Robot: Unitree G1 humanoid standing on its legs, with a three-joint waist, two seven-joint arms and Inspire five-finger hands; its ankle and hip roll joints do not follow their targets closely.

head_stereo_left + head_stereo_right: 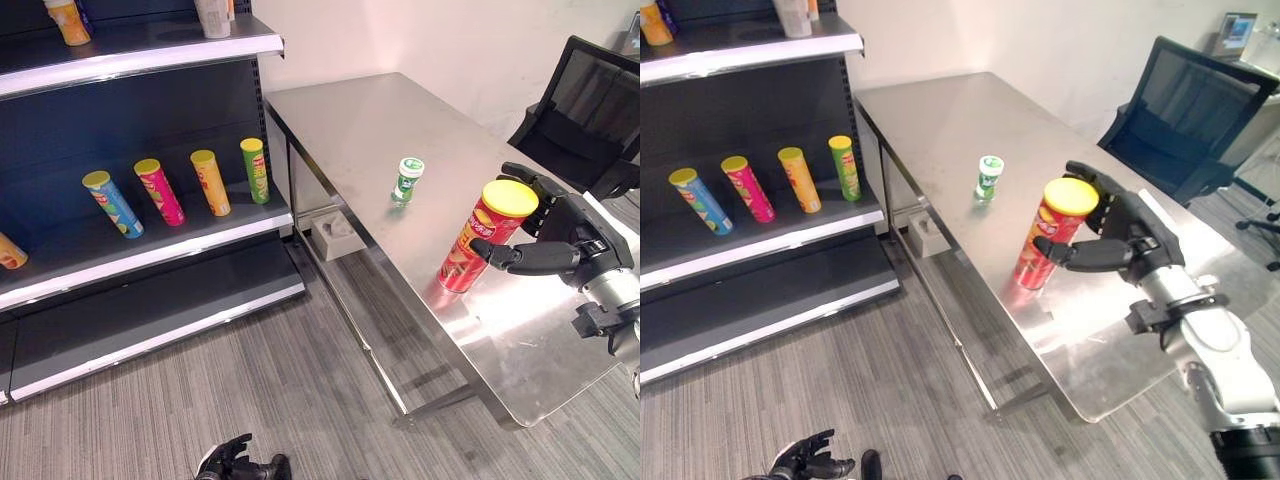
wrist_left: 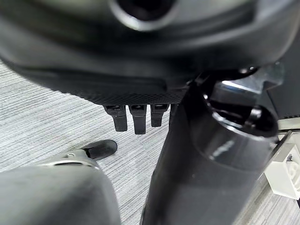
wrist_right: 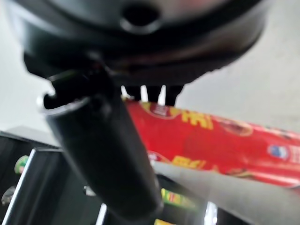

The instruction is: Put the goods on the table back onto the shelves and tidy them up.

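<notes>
On the counter, not yet shelved: two items.

Item one: tall red cardboard crisp tube with a yellow lid (image 1: 482, 236), standing upright near the left edge of the bare steel counter (image 1: 380, 120). My right hand (image 1: 560, 235) is at it, thumb across its near side and fingers reaching behind the lid end. The right wrist view shows the red tube lying past my fingers. I judge the grasp as forming, not closed: the fingers look fairly straight and the tube stands on the counter.

Item two: small green-and-white bottle with a white cap (image 1: 407, 180), upright, further along the counter and to the left of the red tube, well apart from it. Untouched.

On the black shelving unit (image 1: 150, 255) at left, middle shelf, already placed: blue tube with a yellow lid (image 1: 112, 203), pink tube (image 1: 159, 191), orange tube (image 1: 210, 182), green tube (image 1: 255, 170), standing upright in a row, evenly spaced. Part of another orange item (image 1: 10, 252) sits at the far left edge. The top shelf holds an orange container (image 1: 68, 20) and a pale one (image 1: 213, 17).

My left hand (image 1: 235, 462) hangs low over the grey carpet, fingers relaxed, holding nothing.

Status: shelf row largely stocked; two goods left to carry over, starting with the red tube.
</notes>
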